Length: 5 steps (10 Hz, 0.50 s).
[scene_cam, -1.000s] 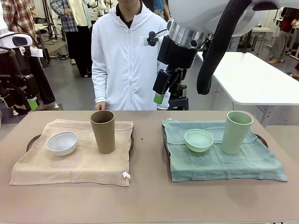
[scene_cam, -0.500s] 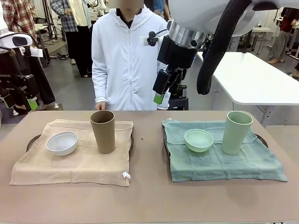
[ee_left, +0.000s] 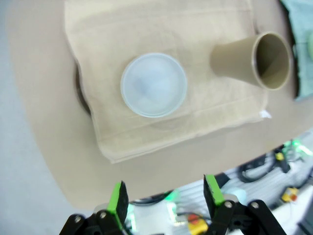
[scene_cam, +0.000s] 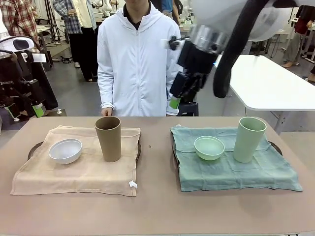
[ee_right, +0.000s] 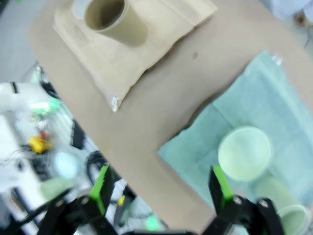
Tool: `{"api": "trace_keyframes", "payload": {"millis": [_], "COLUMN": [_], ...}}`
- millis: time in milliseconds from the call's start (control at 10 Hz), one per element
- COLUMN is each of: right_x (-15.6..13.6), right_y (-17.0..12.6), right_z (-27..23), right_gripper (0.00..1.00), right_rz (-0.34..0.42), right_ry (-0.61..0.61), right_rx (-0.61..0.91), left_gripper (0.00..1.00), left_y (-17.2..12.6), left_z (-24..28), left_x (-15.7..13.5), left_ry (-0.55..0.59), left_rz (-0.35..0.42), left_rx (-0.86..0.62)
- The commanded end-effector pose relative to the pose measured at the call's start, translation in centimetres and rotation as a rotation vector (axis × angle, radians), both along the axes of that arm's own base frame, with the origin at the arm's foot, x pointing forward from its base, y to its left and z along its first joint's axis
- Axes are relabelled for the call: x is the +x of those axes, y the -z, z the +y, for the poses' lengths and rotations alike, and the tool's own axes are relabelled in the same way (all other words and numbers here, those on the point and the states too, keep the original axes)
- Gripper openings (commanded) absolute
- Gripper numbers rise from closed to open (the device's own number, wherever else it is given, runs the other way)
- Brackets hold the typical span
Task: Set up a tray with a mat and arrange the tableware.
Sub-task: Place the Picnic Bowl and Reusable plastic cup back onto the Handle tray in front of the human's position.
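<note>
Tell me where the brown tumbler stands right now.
In the front view the brown tumbler stands upright on the beige mat, on the table's left half, just right of the white bowl.

Clear tabletop lane runs between the beige mat (scene_cam: 76,162) and the green mat (scene_cam: 236,164). Left of that lane stands the brown tumbler (scene_cam: 108,138); right of it, mint bowl (scene_cam: 209,147) and pale green tumbler (scene_cam: 249,139) obstruct
</note>
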State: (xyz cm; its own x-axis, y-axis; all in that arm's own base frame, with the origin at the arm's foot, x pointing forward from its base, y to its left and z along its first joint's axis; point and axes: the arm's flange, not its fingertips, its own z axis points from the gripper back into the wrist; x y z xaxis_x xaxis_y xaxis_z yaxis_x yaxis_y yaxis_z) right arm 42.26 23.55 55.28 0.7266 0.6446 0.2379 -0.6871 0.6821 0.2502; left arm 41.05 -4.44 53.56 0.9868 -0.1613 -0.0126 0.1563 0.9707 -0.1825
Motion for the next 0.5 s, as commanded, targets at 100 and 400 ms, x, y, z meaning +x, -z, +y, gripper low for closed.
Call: {"api": "trace_keyframes", "payload": {"millis": [100,400], "right_x": [-0.3,-2.0], "right_y": [2.5,4.3], "right_z": [-10.4,-19.3], "right_gripper": [1.00,1.00], "right_rz": [0.112,0.143], "right_ry": [0.249,0.363], "right_rx": [0.192,0.371], "left_gripper": [0.81,0.81], "left_y": [1.2,1.7], "left_z": [0.7,3.4], "left_x": [1.9,3.8], "left_ry": [-0.023,-0.096], "left_rz": [0.051,0.135], "left_rx": [-0.188,-0.429]}}
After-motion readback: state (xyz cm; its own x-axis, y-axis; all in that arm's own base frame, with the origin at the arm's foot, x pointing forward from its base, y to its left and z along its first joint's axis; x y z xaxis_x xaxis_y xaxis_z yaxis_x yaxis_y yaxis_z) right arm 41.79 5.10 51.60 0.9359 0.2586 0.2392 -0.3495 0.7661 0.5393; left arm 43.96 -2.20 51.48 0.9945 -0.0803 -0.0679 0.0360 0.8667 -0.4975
